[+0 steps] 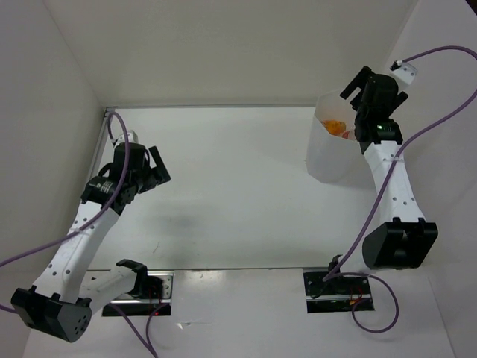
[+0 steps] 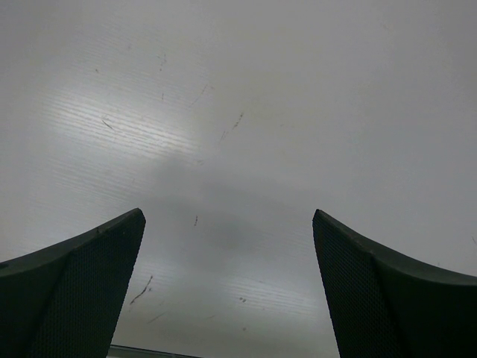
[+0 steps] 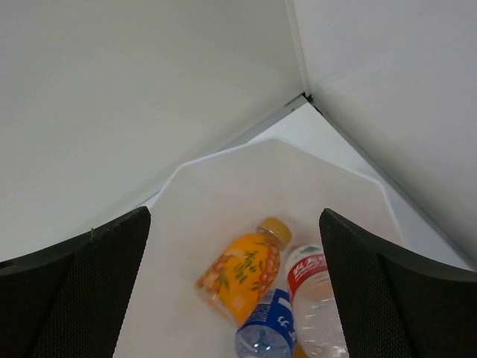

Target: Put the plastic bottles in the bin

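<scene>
**Right arm poised over the bin, bottles lying inside**

The right gripper (image 1: 359, 88) hangs directly above the tall translucent white faceted plastic bin (image 1: 326, 160), which stands at the far right of the white tabletop (image 1: 238, 186). Its fingers are spread wide with nothing between them. That position over the mouth makes sense for a drop: anything let go there falls inside rather than onto the rim.

The right wrist view looks at a slant between the fingers into the bin. Three bottles lie on their sides at the bottom:

- A stubby orange plastic bottle with a yellow cap (image 3: 242, 276).
- A clear bottle with a blue label (image 3: 264, 328), just beside the orange one.
- A clear bottle with a red label (image 3: 313, 291), touching the blue one.

They lie tumbled together, as dropped things would. A sliver of orange under the two clear bottles may be a fourth, but I cannot tell.

The left gripper (image 1: 160, 168) is well apart, over the left side of the tabletop. Its fingers are also wide apart and hold nothing; its wrist view shows only bare surface. By my reading, the task is at or near its end.
</scene>
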Robot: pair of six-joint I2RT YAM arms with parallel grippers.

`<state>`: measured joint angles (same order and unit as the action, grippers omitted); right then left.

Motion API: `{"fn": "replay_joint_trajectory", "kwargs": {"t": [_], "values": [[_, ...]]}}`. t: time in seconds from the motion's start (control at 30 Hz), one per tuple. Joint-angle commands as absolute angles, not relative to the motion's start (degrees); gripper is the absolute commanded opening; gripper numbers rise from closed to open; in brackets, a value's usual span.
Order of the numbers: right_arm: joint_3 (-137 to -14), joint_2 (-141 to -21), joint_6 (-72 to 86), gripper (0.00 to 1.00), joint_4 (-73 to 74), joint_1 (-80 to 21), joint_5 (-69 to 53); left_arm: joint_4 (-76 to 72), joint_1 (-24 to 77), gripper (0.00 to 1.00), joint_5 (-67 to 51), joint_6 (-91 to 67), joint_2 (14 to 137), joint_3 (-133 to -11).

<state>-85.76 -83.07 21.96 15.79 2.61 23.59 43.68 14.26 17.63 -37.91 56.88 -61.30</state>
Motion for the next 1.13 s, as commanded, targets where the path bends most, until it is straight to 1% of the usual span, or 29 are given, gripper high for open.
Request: {"fn": "replay_joint_trajectory", "kwargs": {"t": [0.0,0.1,0.13,0.17,0.2,0.3,0.37,0.4,0.47,0.5,0.53,0.6,0.7,0.8,0.97,1.1], "values": [[-87.71,-76.91,20.65,0.99,14.75,2.64,21.19,42.36,13.89,1.00,16.87,-37.88,56.26,-63.81],[-89.30,-75.50,22.13,0.99,18.62,2.64,21.18,42.36,13.89,1.00,16.35,-37.18,56.25,-64.34],[-90.34,-74.54,22.76,0.99,22.11,2.64,19.18,42.36,13.89,1.00,15.65,-36.66,56.25,-64.34],[-90.35,-73.14,22.76,0.99,23.63,1.94,18.55,42.36,13.89,1.00,15.64,-36.65,56.25,-64.86],[-90.35,-72.17,23.55,0.99,25.38,-0.85,18.02,41.75,13.89,1.00,15.12,-36.65,56.25,-64.86],[-85.79,-67.33,25.22,0.99,25.06,-3.68,4.96,41.22,13.89,1.00,14.41,-36.12,56.78,-64.86],[-84.73,-67.41,25.22,0.99,28.72,-7.63,0.02,41.22,13.89,1.00,14.41,-35.51,57.39,-64.86],[-86.21,-68.11,25.22,0.99,33.87,-12.08,0.70,41.22,13.89,1.00,14.41,-35.51,57.39,-64.86],[-86.22,-70.12,25.22,0.99,37.17,-17.29,5.34,41.22,13.89,1.00,14.41,-35.51,57.92,-64.86],[-85.61,-70.14,25.92,0.99,37.70,-19.75,6.84,41.22,13.89,1.00,14.41,-35.51,57.92,-64.86],[-84.56,-70.66,25.93,0.99,37.71,-24.30,6.86,41.22,13.89,1.00,14.41,-35.51,58.44,-64.86],[-80.97,-71.45,27.68,0.99,37.09,-28.37,6.86,41.22,13.89,1.00,14.41,-35.51,59.14,-64.86],[-77.09,-74.17,29.53,0.99,36.30,-31.27,6.86,41.22,13.36,1.00,12.57,-35.51,60.82,-65.39],[-74.10,-77.33,29.26,0.99,33.59,-33.39,4.22,41.22,13.36,1.00,12.57,-35.51,62.31,-65.39],[-72.07,-77.44,29.27,0.99,28.92,-34.45,4.30,41.75,12.83,1.00,12.57,-36.04,62.31,-65.39],[-72.07,-77.43,28.65,0.99,29.44,-34.45,5.09,41.75,12.30,1.00,13.10,-36.04,62.31,-65.39]]}}
